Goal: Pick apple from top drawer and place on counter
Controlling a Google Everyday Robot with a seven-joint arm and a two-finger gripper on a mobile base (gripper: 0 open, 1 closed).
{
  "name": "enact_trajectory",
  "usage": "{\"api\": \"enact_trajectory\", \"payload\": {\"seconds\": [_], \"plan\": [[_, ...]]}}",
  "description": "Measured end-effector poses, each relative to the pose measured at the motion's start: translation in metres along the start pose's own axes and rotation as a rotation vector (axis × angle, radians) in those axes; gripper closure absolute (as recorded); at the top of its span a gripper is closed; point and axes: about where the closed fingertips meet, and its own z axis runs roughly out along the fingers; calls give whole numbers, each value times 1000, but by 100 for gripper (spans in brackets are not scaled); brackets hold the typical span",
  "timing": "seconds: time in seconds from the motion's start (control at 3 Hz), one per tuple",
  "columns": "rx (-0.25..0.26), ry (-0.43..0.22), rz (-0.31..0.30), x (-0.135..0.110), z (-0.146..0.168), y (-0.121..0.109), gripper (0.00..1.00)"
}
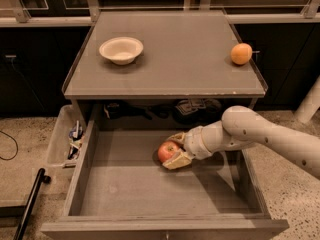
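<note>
— How far along is the job?

— About at the grasp. The top drawer point(135, 194) stands pulled wide open below the tabletop point(185, 64), and the apple point(165, 151) lies inside it, toward the back and about midway across, apparently resting on the bare bottom.

— And the gripper point(172, 150)?

— Down in the drawer, reaching in from the right on the end of the pale arm point(260, 134). Its jaws stand one above and one below the apple as seen here, closed in against the fruit, so I read them as clamped on it.

— So the pick is done?

— Not yet, I'd say. The hold looks taken, but the apple has not left the drawer; there is no gap that I can see under it.

— What remains?

— The lift clear of the drawer's walls and of the tabletop's front edge, which overhangs the back of the drawer, then the carry up and the set-down.

— Room up there?

— Plenty. A white bowl point(121, 49) sits at the left and an orange point(241, 54) near the right edge; the wide stretch between them is bare.

— Anything else nearby?

— A clear bin point(62, 144) of odds and ends hangs beside the drawer's left wall, well apart from the gripper.
</note>
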Motion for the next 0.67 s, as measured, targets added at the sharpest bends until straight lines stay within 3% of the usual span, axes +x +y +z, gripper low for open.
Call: {"api": "enact_trajectory", "payload": {"seconds": [0.33, 0.67], "plan": [[9, 6, -6, -3, -18, 10, 100], [38, 8, -42, -19, -64, 18, 100]]}}
